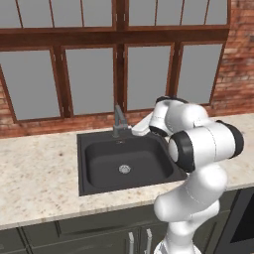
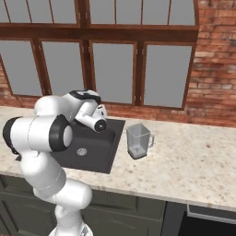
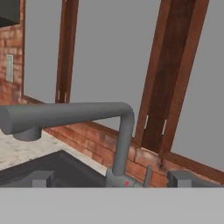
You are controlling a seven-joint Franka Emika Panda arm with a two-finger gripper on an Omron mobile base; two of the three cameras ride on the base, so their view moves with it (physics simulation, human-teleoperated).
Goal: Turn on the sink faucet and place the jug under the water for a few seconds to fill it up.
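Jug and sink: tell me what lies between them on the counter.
Nothing but bare speckled counter. In the right base view the jug stands just off the right rim of the sink, with no object in the gap.

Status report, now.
Hand open, at the tap base. No water running. Jug upright on counter, right of sink. Nothing blocking.

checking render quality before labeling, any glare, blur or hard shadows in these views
Left base view: flat even light, no glare, sink interior only softly shaded. Right base view: the clear jug reads faintly against the counter, no highlights. Hand view: sink faucet sharp, matte, no reflection.
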